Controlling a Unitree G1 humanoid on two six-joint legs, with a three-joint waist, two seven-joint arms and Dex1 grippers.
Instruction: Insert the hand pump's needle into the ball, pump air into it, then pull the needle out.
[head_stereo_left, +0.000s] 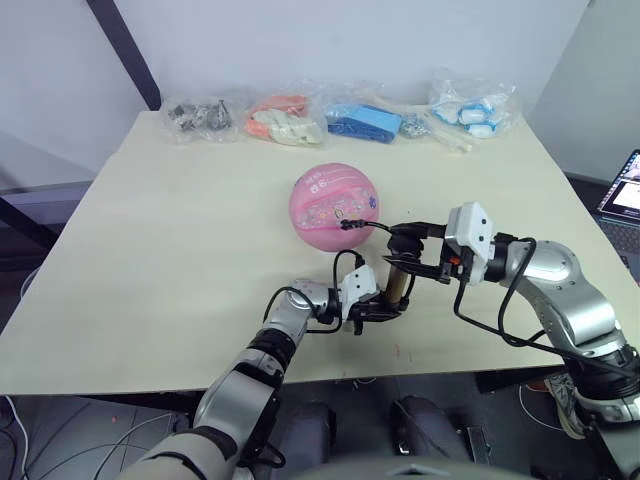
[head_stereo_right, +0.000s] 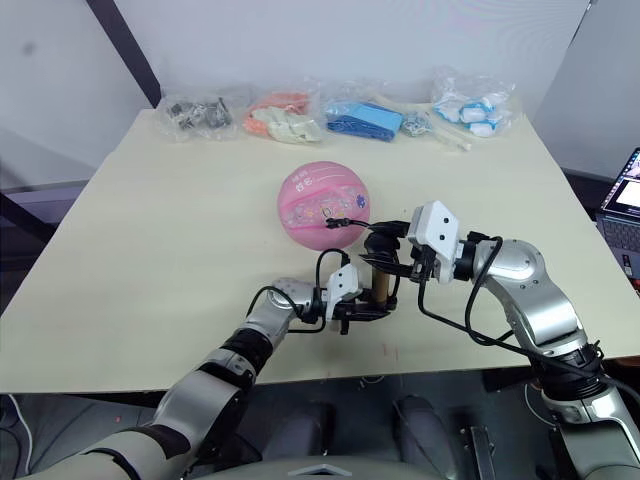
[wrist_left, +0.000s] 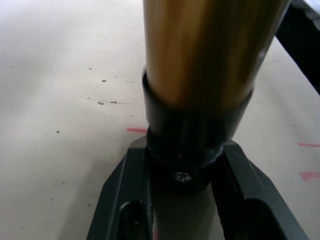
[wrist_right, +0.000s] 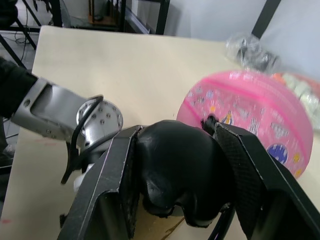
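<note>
Both end effectors grasp your hand pump: left end effector its base, right end effector its handle; ball mid-counter, edges distant.

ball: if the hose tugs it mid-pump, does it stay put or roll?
Likely rolls: the ball is round and sits free on the flat table, nothing chocking it. Probably light for its size, so the hose at its side could drag it. Neither gripper steadies it; both hold the hand pump.
</note>
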